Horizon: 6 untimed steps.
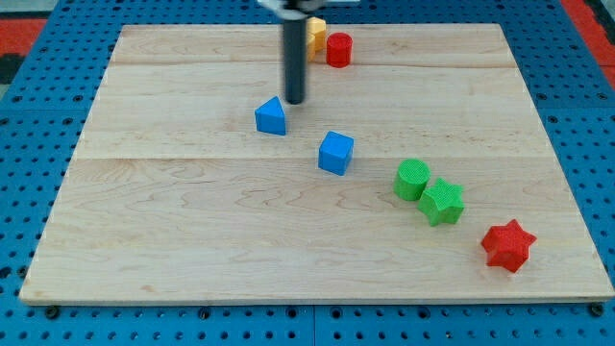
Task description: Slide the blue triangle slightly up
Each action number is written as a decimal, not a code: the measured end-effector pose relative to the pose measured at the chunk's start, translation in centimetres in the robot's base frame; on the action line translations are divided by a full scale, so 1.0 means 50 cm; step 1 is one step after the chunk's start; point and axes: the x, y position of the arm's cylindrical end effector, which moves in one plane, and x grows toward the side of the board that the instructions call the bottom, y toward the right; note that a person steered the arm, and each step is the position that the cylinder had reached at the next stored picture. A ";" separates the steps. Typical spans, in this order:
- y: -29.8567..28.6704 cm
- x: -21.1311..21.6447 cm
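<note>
The blue triangle lies on the wooden board, left of the middle. My tip stands just above and to the right of it, very near its top corner; contact cannot be told. The rod rises from there to the view's top edge.
A blue cube lies lower right of the triangle. A green cylinder and a green star touch each other at the right. A red star is at lower right. A red cylinder and a yellow block sit at the top.
</note>
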 end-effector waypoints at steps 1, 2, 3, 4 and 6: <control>-0.200 0.034; -0.104 0.166; 0.028 0.106; 0.148 0.082; 0.039 0.050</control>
